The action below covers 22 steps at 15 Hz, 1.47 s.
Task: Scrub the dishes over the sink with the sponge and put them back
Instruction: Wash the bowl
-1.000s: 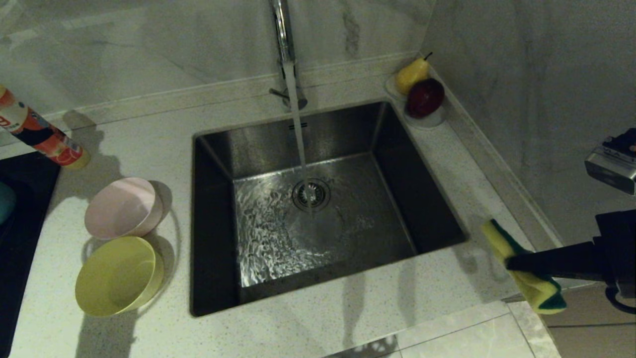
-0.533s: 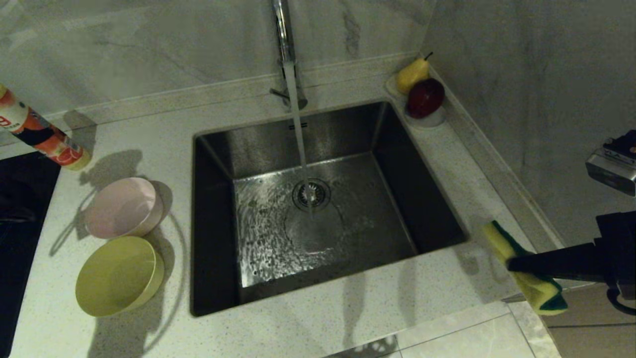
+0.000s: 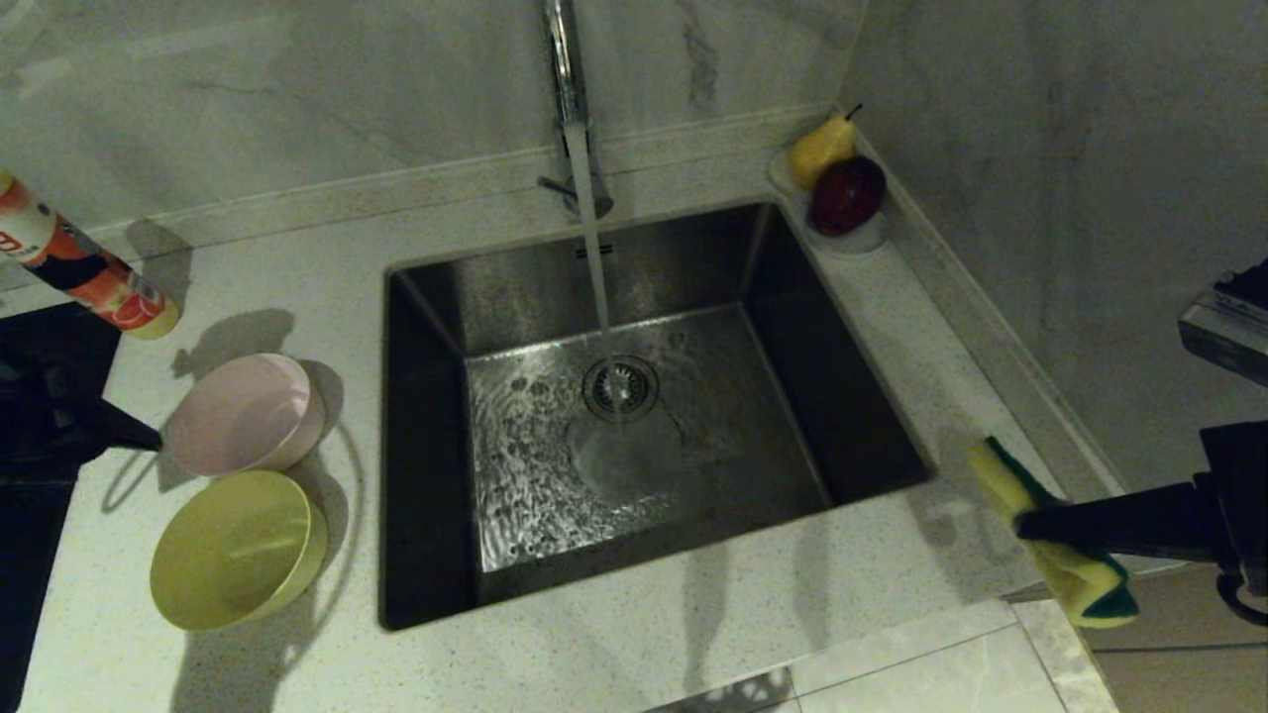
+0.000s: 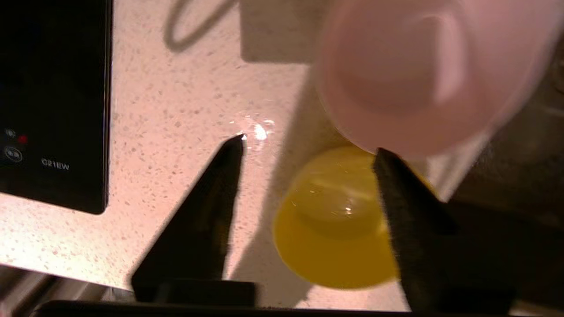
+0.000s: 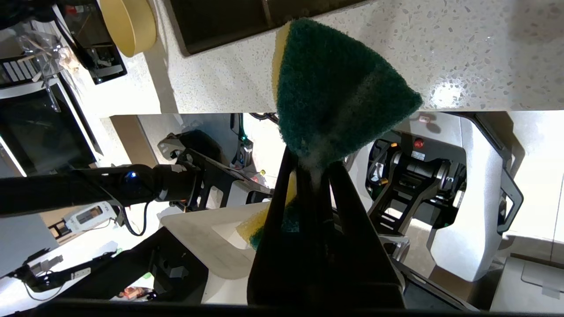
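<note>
A pale pink bowl [image 3: 243, 414] and a yellow bowl [image 3: 236, 550] stand side by side on the counter left of the sink [image 3: 842, 396]. My left gripper [image 4: 308, 145] hovers open over the counter beside them, holding nothing. Past its fingers the left wrist view shows the yellow bowl [image 4: 335, 229], with the pink bowl [image 4: 423, 75] nearer and partly covering it. In the head view one dark fingertip [image 3: 144, 441] almost reaches the pink bowl's left rim. My right gripper [image 3: 1030, 525] is shut on the green-and-yellow sponge [image 3: 1001, 475] off the counter's right front corner; the sponge [image 5: 339, 88] sticks out past the fingertips.
The faucet [image 3: 570, 79] runs a stream of water onto the drain strainer [image 3: 619, 386]. A pear [image 3: 820, 149] and a dark red apple [image 3: 847, 193] sit on a small dish at the back right corner. An orange-and-white bottle [image 3: 89, 272] and a black cooktop [image 4: 53, 101] lie at the left.
My left gripper has come into the head view from the left edge, up to the pink bowl. The right arm and the sponge have stayed put.
</note>
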{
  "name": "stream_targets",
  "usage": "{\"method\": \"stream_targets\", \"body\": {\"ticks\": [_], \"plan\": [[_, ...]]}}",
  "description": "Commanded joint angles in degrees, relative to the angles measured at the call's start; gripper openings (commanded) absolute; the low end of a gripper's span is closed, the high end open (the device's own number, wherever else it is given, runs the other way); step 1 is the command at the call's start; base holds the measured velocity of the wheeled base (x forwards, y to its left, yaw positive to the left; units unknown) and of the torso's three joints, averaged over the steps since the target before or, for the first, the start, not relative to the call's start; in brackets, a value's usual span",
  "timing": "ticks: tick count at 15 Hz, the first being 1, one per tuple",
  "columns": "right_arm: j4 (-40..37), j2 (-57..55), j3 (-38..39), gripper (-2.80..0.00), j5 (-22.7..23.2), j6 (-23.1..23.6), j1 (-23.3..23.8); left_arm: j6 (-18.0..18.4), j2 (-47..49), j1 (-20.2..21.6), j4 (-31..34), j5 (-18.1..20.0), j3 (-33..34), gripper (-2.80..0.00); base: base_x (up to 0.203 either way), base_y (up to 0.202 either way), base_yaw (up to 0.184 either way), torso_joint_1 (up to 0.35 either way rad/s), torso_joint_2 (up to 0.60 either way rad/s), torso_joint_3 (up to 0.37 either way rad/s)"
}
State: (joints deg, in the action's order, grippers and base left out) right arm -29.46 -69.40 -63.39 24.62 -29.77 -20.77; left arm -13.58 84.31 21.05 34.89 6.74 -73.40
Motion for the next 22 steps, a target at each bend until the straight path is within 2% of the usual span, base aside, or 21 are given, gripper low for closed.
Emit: {"method": "stream_targets", "body": {"ticks": [1,3,8,14,20,21,22], "plan": [[-0.2,0.1,-0.1,-2.80,0.1,-0.1,0.3,-1.4,3.2,0.1,0.0,-0.1,1.0,0.00,0.000,0.000,0.000,0.000,0.00,0.000],[-0.2,-0.1,0.0,-2.80,0.2,-0.1,0.6,-3.2,4.7,0.1,-0.4,-0.1,2.3,0.00,0.000,0.000,0.000,0.000,0.00,0.000],[-0.2,0.0,0.0,-2.80,0.2,0.0,1.0,-6.0,7.7,0.0,-10.4,-1.2,6.6,0.00,0.000,0.000,0.000,0.000,0.00,0.000],[0.0,0.1,0.9,-2.80,0.2,0.6,1.1,-7.8,9.6,0.0,-10.6,-1.4,6.7,0.00,0.000,0.000,0.000,0.000,0.00,0.000],[-0.2,1.5,0.8,-2.80,0.2,0.5,1.1,-7.8,9.6,0.0,-10.7,-1.3,7.3,0.00,0.000,0.000,0.000,0.000,0.00,0.000],[-0.3,1.7,0.7,-2.80,0.2,0.5,1.1,-7.9,9.7,0.0,-10.6,-1.3,7.3,-2.80,0.000,0.000,0.000,0.000,0.00,0.000],[-0.4,2.0,0.8,-2.80,0.2,0.5,1.1,-8.2,9.7,0.0,-10.7,-1.3,7.2,-2.80,0.000,0.000,0.000,0.000,0.00,0.000]]}}
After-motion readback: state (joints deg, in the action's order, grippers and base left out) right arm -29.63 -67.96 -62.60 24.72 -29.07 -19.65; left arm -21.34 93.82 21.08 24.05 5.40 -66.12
